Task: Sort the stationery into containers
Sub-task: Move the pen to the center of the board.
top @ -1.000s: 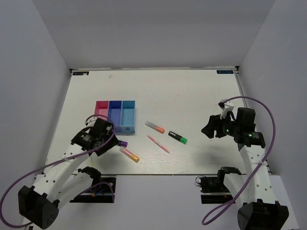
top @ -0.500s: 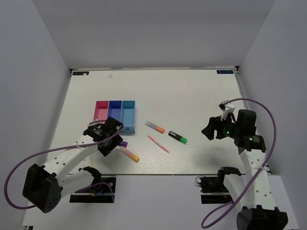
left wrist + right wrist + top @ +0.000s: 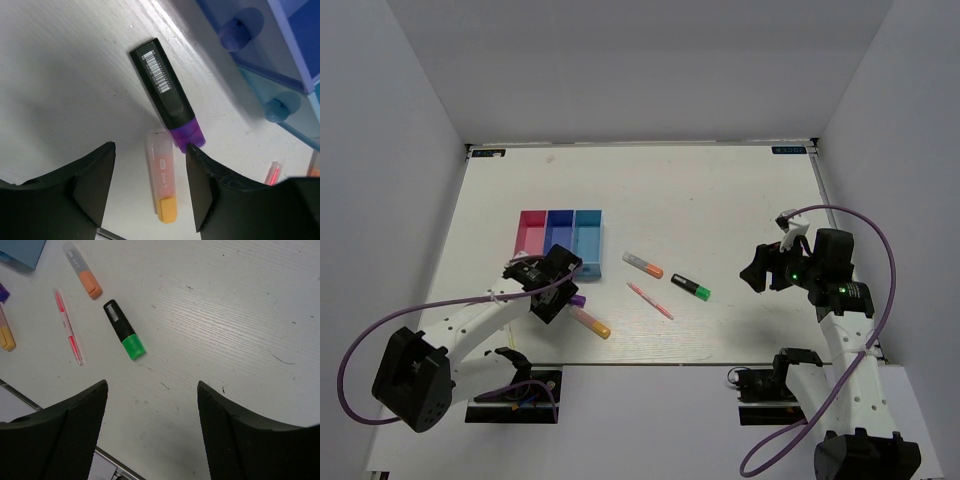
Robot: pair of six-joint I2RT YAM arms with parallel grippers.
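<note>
Seen from above, the left arm hides all but the cap of the purple-capped highlighter near the table's near edge. The left wrist view crops the tray. There the left pincer covers the thin pink-red pen in part. The right wrist view cuts off the pink-and-orange marker

The bench is white, with fine grey grain and dark specks. The tray has one pink, one dark blue and one light blue compartment. The purple-capped highlighter has a black body with a white barcode label. The pink-and-orange marker is pale translucent pink with an orange end. The grey-and-orange marker is frosted grey. The black-and-green highlighter has a bright green cap. The thin pen is pink-red. The left pincer and right pincer are black. The cables are purple.
</note>
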